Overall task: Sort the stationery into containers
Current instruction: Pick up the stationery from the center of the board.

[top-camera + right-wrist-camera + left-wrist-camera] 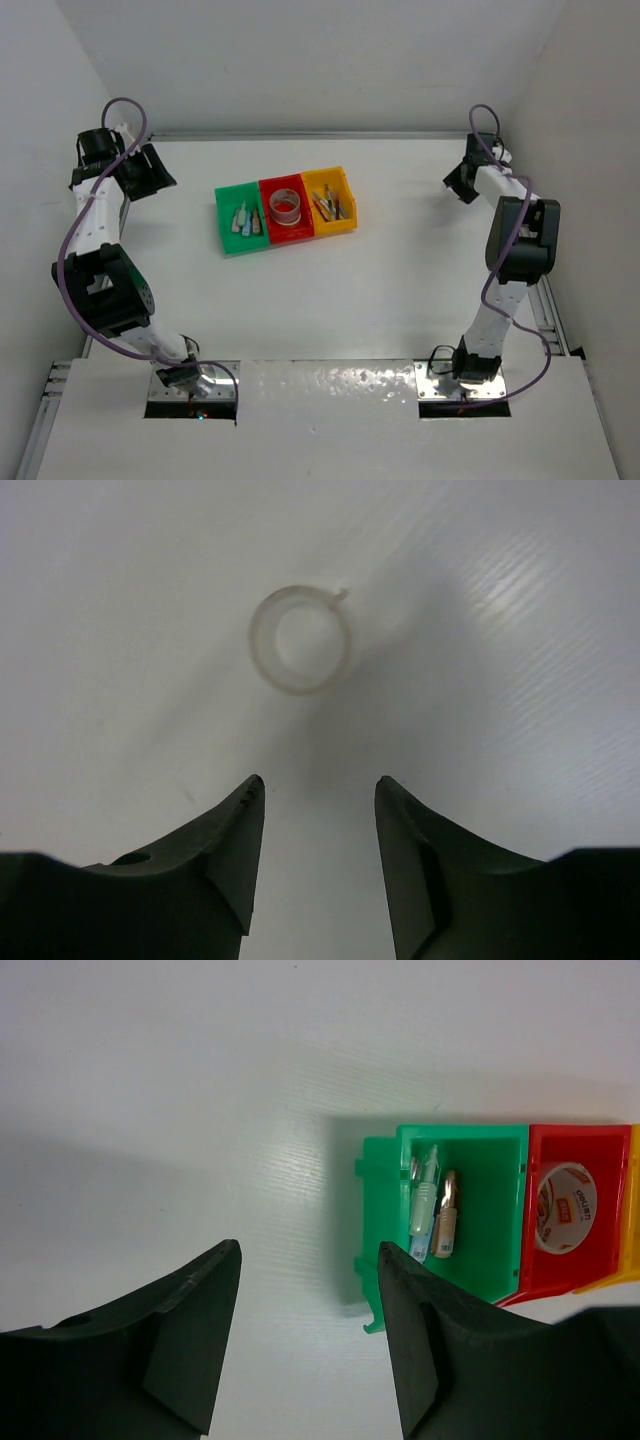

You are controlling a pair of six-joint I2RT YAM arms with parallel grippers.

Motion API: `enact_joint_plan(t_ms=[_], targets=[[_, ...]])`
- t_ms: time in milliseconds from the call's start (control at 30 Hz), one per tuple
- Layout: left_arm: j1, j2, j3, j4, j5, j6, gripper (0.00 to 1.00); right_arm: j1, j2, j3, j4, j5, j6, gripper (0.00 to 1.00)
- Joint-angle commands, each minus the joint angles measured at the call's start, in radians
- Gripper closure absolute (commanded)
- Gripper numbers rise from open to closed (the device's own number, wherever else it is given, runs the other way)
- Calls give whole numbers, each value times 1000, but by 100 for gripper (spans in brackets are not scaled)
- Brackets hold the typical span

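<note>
**Three joined bins in a row on the table, one gripper out to each side.**

On the table (pixel 400 300), the left bin (pixel 230 198), middle bin (pixel 281 183) and right bin (pixel 345 188) touch side to side. Their row runs roughly from 9 o'clock to 3 o'clock, a little behind the table's middle. Chunky pieces (pixel 247 222) lie in the left bin, a tape roll (pixel 286 207) in the middle bin, and pens (pixel 330 205) in the right bin. The left gripper (pixel 145 172) hangs at 9 o'clock from the row, well apart from it, and the right gripper (pixel 462 185) at 3 o'clock, also well apart. In the right wrist view a loose tape roll (pixel 299 639) lies flat on the table at 12 o'clock from the right gripper, clear of its fingers.
</note>
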Motion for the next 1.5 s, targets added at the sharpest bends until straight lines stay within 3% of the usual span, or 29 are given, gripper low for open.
enact_joint_plan(t_ms=[0, 200, 967, 1067, 1200, 1233, 1300, 1467], targets=[[19, -41, -2, 26, 7, -2, 45, -8, 5, 61, 25, 72, 75, 53], [34, -43, 3, 22, 7, -1, 45, -31, 59, 85, 33, 159, 93, 57], [52, -46, -5, 26, -4, 1, 45, -63, 249, 236, -19, 102, 158, 62], [52, -47, -5, 28, -3, 1, 45, -68, 268, 274, -64, 103, 158, 66], [57, -52, -5, 28, -4, -1, 45, -77, 256, 240, -66, 108, 179, 80], [57, -53, -5, 29, -3, -1, 45, -76, 248, 219, -61, 106, 178, 91], [59, -56, -8, 29, -1, -1, 45, -76, 239, 214, -56, 102, 167, 98], [63, -58, -9, 34, 4, -5, 45, -62, 182, 184, -33, 142, 110, 100]])
